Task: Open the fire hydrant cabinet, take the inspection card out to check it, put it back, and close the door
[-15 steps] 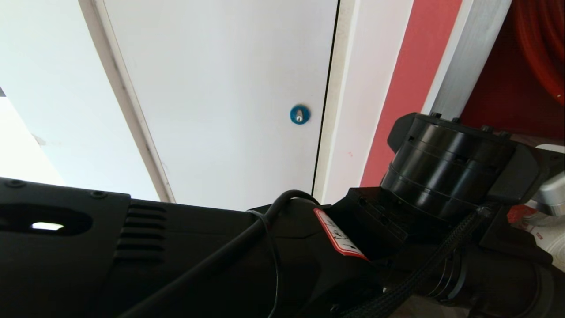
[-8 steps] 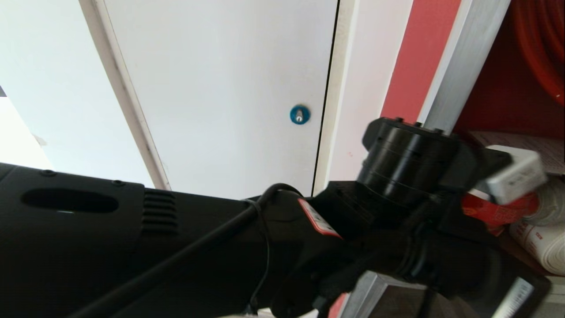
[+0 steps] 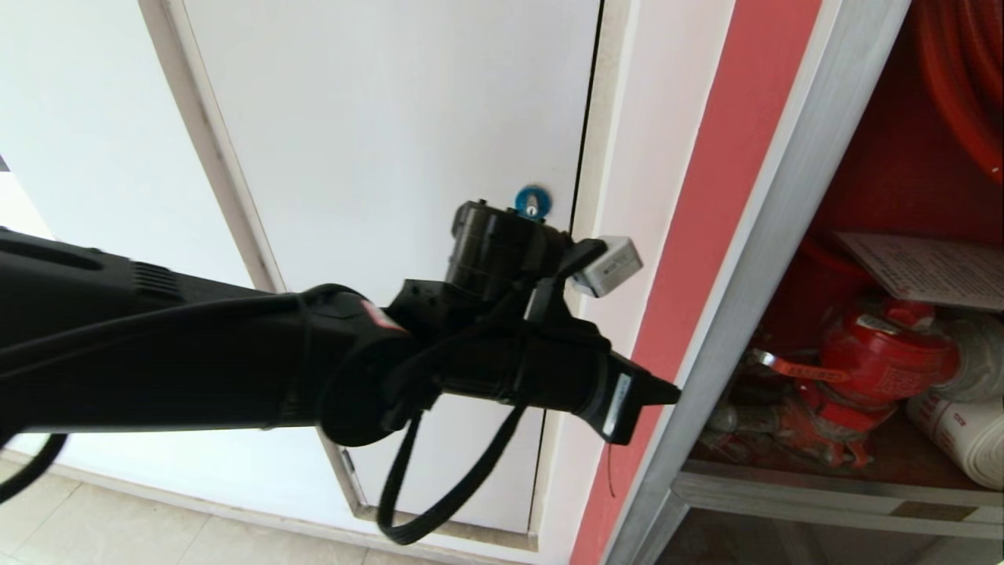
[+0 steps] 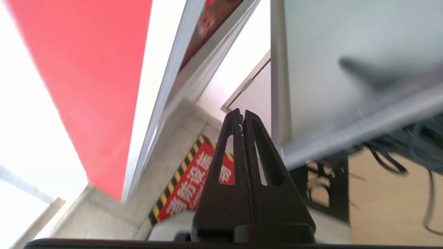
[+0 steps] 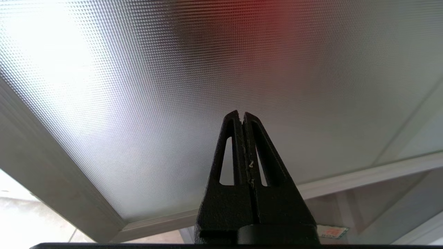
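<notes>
- The cabinet (image 3: 792, 235) stands open at 3 o'clock in the head view, red inside, its silver frame running on a slant; with nothing across the opening, everything in there can be reached.
- The door (image 5: 193, 86) isn't in the head view. The right wrist view looks straight at a textured pane in a silver frame, which I take for the door swung wide, out of the way of the opening.
- The left arm (image 3: 196, 361) comes in from 9 o'clock, low across the white panel (image 3: 376, 141), clear of the opening, probably so as not to block it.
- The valve (image 3: 878, 361) sits low in the cabinet, at 4 o'clock, with a white hose roll (image 3: 965, 439) at its outer side.
- The card (image 3: 933, 271) lies tilted above the valve, at 3 o'clock, inside the cabinet and untouched by either gripper. That reads either as not yet taken or as already returned; I can't say which.
- The left gripper (image 4: 242, 116) has its fingers pressed together on nothing, pointing down past the frame toward a red floor sign (image 4: 193, 186).
- The right gripper (image 5: 241, 116) is pressed together too, empty, idle close to the pane.
- The blue lock (image 3: 533, 202) peeks out just above the left wrist.
</notes>
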